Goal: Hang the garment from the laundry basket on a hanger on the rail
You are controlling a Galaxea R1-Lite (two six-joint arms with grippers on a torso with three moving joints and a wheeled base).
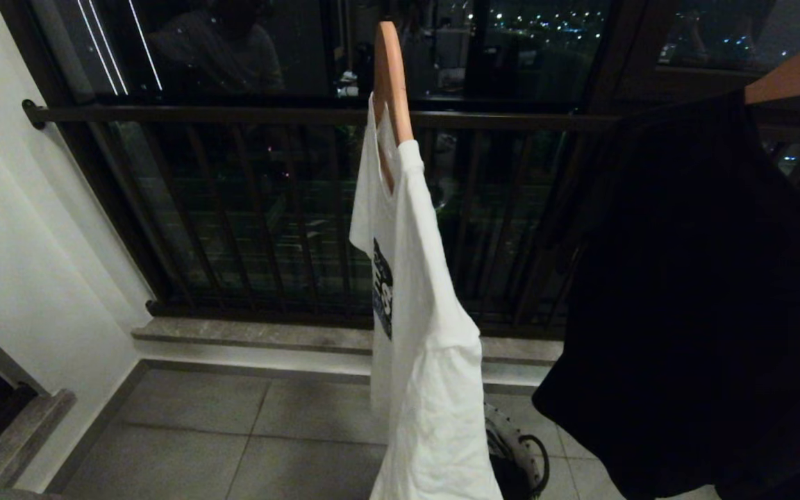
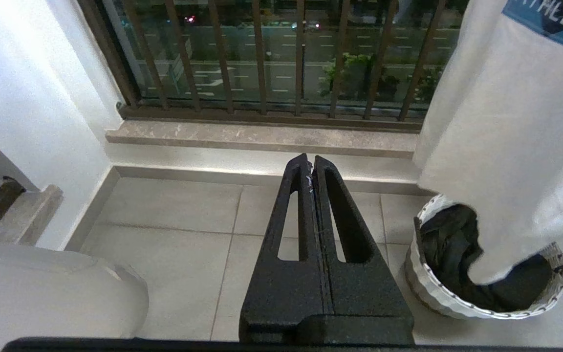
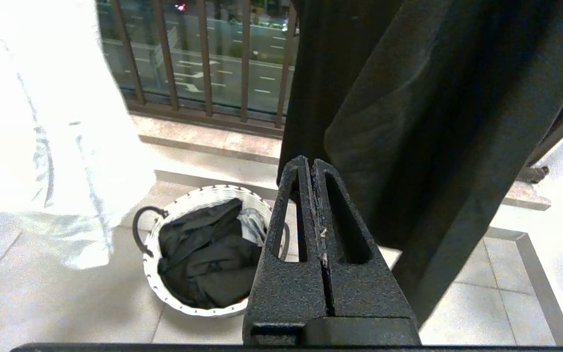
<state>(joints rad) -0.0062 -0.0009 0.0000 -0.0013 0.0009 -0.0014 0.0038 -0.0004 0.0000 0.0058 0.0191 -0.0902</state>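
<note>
- The laundry basket (image 3: 174,298) stood upright on the grey tiled floor (image 1: 192,444), its round mouth facing straight up, near the stone sill (image 2: 262,139) below the railing (image 1: 268,208).
- It was small and woven, white with black flecks along the rim, with a black loop handle (image 3: 140,227) on either side.
- A crumpled dark garment (image 3: 203,259) lay inside the basket, soft and folded over itself, with a bit of lighter cloth showing beside it.
- A white T-shirt (image 1: 421,333) with a blue and black print hung on a wooden hanger (image 1: 392,76); its long axis ran vertically and its hem hung over the basket's rim.
- A black shirt (image 1: 705,292) hung on a second wooden hanger (image 1: 799,73) to the right.
- The left gripper (image 2: 310,161) and the right gripper (image 3: 309,164) each hung above the floor with their black, rough-textured fingers pressed together, holding nothing.
- The railing's dark bars ran vertically under a horizontal rail (image 1: 198,114).
</note>
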